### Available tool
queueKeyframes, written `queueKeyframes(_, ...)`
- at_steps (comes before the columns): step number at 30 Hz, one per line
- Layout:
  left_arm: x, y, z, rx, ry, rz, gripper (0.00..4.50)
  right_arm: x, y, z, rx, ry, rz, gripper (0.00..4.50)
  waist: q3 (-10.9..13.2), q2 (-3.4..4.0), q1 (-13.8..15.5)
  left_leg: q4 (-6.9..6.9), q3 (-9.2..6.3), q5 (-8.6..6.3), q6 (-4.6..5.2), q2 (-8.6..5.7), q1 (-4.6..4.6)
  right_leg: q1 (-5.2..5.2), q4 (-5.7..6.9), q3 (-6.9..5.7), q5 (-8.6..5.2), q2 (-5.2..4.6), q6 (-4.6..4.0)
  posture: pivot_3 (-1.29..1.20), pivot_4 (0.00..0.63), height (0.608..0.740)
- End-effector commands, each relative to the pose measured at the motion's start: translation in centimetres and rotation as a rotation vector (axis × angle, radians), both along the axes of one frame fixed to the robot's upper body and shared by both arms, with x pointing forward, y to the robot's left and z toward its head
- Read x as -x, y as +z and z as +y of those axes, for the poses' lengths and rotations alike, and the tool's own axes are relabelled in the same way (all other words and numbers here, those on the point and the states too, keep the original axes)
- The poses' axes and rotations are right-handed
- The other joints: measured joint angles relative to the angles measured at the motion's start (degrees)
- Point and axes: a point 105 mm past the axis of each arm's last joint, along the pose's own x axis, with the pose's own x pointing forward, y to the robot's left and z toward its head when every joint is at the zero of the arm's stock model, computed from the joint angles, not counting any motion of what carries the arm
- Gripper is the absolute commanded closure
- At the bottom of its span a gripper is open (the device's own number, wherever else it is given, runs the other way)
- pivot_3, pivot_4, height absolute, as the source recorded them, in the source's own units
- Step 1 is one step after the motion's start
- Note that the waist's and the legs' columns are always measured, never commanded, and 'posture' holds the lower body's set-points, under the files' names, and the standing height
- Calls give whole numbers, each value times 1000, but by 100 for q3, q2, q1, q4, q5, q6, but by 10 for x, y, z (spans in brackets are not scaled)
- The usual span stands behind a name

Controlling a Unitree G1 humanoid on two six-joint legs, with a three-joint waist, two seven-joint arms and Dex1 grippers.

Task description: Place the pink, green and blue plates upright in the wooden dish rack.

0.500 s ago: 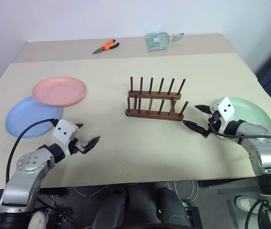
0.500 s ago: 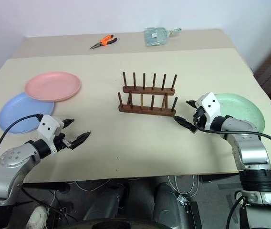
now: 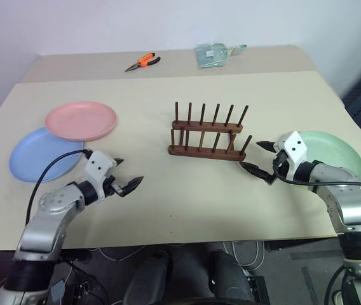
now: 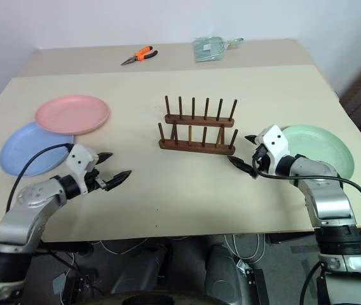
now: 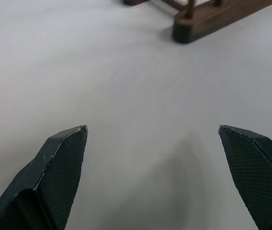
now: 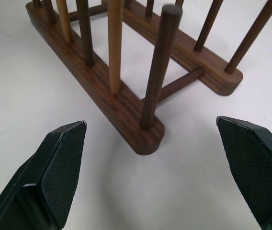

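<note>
The pink plate point(image 3: 81, 121) lies flat at the table's left, overlapping the blue plate point(image 3: 40, 154) beside it. At the right edge rests the green plate point(image 3: 333, 152), also flat. The wooden dish rack point(image 3: 208, 135) stands in the middle with nothing between its pegs. My left gripper point(image 3: 126, 173) hovers open over bare table, right of the blue plate and pointing toward the rack. My right gripper point(image 3: 252, 155) is open between the green plate and the rack's right end point(image 6: 121, 108), which sits close in front of its fingers. Both grippers hold nothing.
Orange-handled pliers point(image 3: 142, 62) and a pale green packet point(image 3: 213, 53) lie on the far strip of the table. The table's front edge point(image 3: 180, 240) runs just below both arms. Bare tabletop stretches between the rack and the front edge.
My left gripper has moved forward and to the right, toward the middle of the table. My right gripper has shifted a little left, closer to the rack's end. Plates and rack have stayed put.
</note>
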Motion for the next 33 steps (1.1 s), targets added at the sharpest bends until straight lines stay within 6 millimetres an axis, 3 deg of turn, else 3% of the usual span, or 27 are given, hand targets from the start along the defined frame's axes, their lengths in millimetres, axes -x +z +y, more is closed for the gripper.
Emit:
queueKeyframes(1,-21,3,-19,-17,-123,-12,0,4,13,3,-5,-12,-63,59,1,-1,-2,0,-1,1,-1,1,-1,-1,-1,-1,4,2,0,0,150,739)
queueKeyframes(6,-53,-3,-52,-64,-286,23,0,15,16,1,-4,-58,-90,59,1,-4,-28,4,3,1,2,-5,-1,7,-15,1,16,-3,15,0,150,739)
queueKeyframes(9,-63,-7,-75,-63,-374,59,0,25,14,-2,1,-91,-94,59,2,-8,-47,5,5,-2,7,-6,-2,8,-22,1,18,-3,19,0,150,739)
queueKeyframes(14,-72,-15,-86,-84,-393,65,0,38,15,-1,0,-115,-95,59,1,-8,-51,13,7,-2,9,-5,4,17,-23,1,14,-3,37,0,150,739)
queueKeyframes(17,-76,-16,-89,-77,-384,53,829,41,14,-3,3,-131,-91,0,0,-8,-41,25,5,-3,9,-4,12,32,-21,0,12,-1,53,0,150,739)
queueKeyframes(23,-57,-17,-93,-30,-491,48,3628,38,14,-1,14,-123,-82,0,-1,-8,-56,41,7,-10,21,-6,11,39,-23,2,14,-2,59,0,150,739)
queueKeyframes(33,-3,4,-65,-51,-573,-6,3628,32,12,-4,43,-109,-75,0,0,-2,-78,37,5,-11,22,-2,11,33,-22,9,28,0,33,0,150,739)
